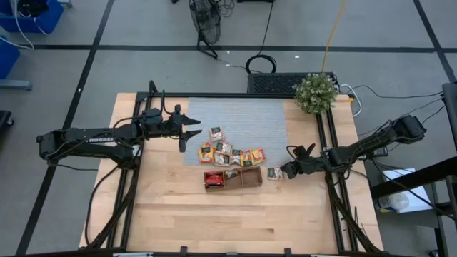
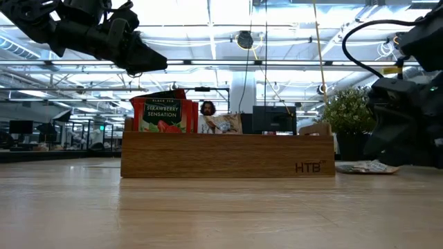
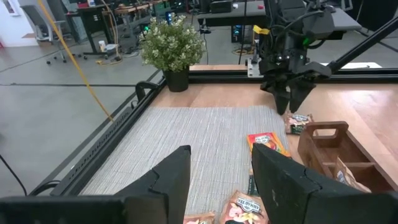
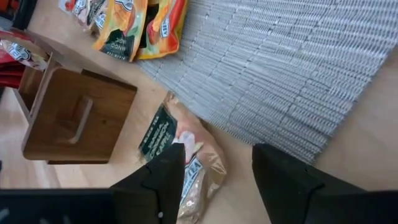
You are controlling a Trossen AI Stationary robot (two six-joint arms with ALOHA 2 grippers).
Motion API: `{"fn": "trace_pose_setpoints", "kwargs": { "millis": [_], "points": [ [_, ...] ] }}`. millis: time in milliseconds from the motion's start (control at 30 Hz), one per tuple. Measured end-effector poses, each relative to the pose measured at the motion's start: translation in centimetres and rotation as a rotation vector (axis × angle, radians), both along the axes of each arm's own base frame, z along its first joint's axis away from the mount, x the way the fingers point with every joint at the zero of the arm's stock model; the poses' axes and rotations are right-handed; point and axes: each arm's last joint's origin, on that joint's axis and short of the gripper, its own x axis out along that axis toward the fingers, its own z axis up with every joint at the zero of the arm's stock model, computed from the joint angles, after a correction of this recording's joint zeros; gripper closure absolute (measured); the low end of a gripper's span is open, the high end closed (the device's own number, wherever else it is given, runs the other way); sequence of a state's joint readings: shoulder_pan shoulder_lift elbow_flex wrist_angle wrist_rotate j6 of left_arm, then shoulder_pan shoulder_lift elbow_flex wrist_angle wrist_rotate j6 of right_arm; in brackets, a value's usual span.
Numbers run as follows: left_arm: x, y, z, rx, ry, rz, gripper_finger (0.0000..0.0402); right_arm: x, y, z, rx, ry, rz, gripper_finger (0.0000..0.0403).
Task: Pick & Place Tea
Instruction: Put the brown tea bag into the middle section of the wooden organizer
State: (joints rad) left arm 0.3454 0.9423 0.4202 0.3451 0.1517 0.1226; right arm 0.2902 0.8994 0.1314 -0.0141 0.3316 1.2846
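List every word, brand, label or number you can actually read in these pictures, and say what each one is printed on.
"BLACK TEA" and "STRAWBERRY SENSATION": red tea packet standing in the wooden tray.
"HTB": front wall of the wooden tray.
"ROSSE…", cut off: left arm.
Print on the orange-yellow packets and on the pale packet beside the tray: too blurred to read.

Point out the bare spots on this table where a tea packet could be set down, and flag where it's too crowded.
Free: the bare wood between the wooden tray and the table's near edge, and the far half of the grey mat toward the plant. Crowded: the tea packets on the mat's near edge behind the tray, and the lone packet under the right gripper.
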Motion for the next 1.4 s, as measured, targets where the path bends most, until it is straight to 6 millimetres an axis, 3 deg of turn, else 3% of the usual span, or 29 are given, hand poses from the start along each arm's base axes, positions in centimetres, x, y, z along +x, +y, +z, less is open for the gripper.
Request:
{"fn": "trace_pose_setpoints", "kwargs": {
  "millis": [567, 733, 900, 967, 1167, 1400],
  "points": [
    [0.0, 0.0, 0.0, 0.0, 0.0, 0.0, 0.0227, 1.4, 0.6, -0.3, 0.08, -0.037, 0.144, 0.0247],
    [0.0, 0.0, 0.0, 0.0, 0.0, 0.0, 0.0227, 1.4, 0.7, -0.3, 0.081, -0.031, 0.188, 0.0296],
    [0.0, 0.0, 0.0, 0.0, 0.0, 0.0, 0.0227, 1.5, 0.9, -0.2, 0.06, -0.046, 0.254, 0.0387],
    [0.0, 0.0, 0.0, 0.0, 0.0, 0.0, 0.0227, 1.7, 1.2, 0.1, 0.035, -0.098, 0.308, 0.0395],
    [0.0, 0.0, 0.0, 0.0, -0.001, 0.0, 0.0227, 3.7, 2.6, 3.2, -0.104, -0.31, 0.445, 0.0402],
    [0.0, 0.0, 0.0, 0.0, -0.001, -0.001, 0.0227, 6.6, 5.1, 9.4, -0.413, -0.479, 0.562, 0.0402]
  ]
}}
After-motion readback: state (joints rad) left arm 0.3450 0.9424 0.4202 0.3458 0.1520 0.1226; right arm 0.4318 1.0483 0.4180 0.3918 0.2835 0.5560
